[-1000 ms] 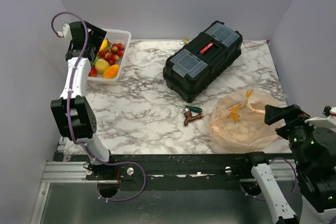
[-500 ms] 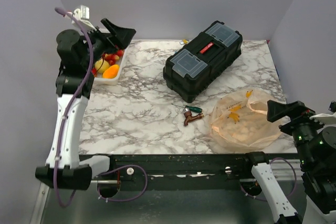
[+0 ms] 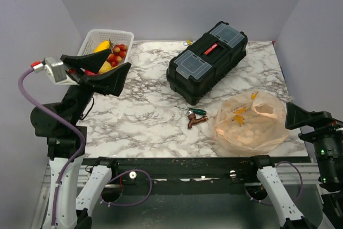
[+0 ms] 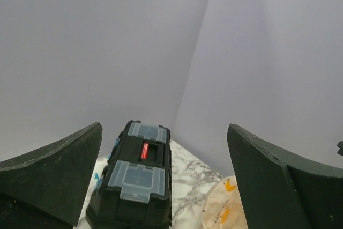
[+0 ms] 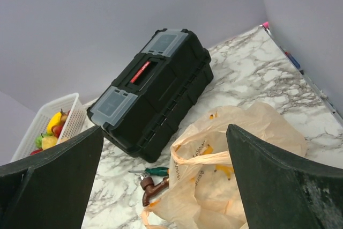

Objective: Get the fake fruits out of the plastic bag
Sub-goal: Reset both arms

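The pale-orange plastic bag (image 3: 249, 123) lies crumpled at the near right of the table, one loop handle across its mouth. It also shows in the right wrist view (image 5: 236, 178) and the left wrist view (image 4: 225, 213). What is inside it I cannot tell. The fake fruits (image 3: 110, 54), red, yellow and orange, lie in a white mesh basket (image 3: 94, 38) at the far left, and show in the right wrist view (image 5: 52, 128). My left gripper (image 3: 110, 76) is open and empty, raised high near the basket. My right gripper (image 3: 300, 117) is open and empty, high beside the bag's right edge.
A black toolbox (image 3: 206, 60) with a red latch stands at the back middle. A brown tap-shaped piece (image 3: 195, 122) and a green-handled screwdriver (image 3: 195, 111) lie just left of the bag. Grey walls close in the table on three sides.
My left arm has swung up, and its gripper has turned. My right gripper has drawn back to the right, away from the bag. Bag and fruits have not moved.
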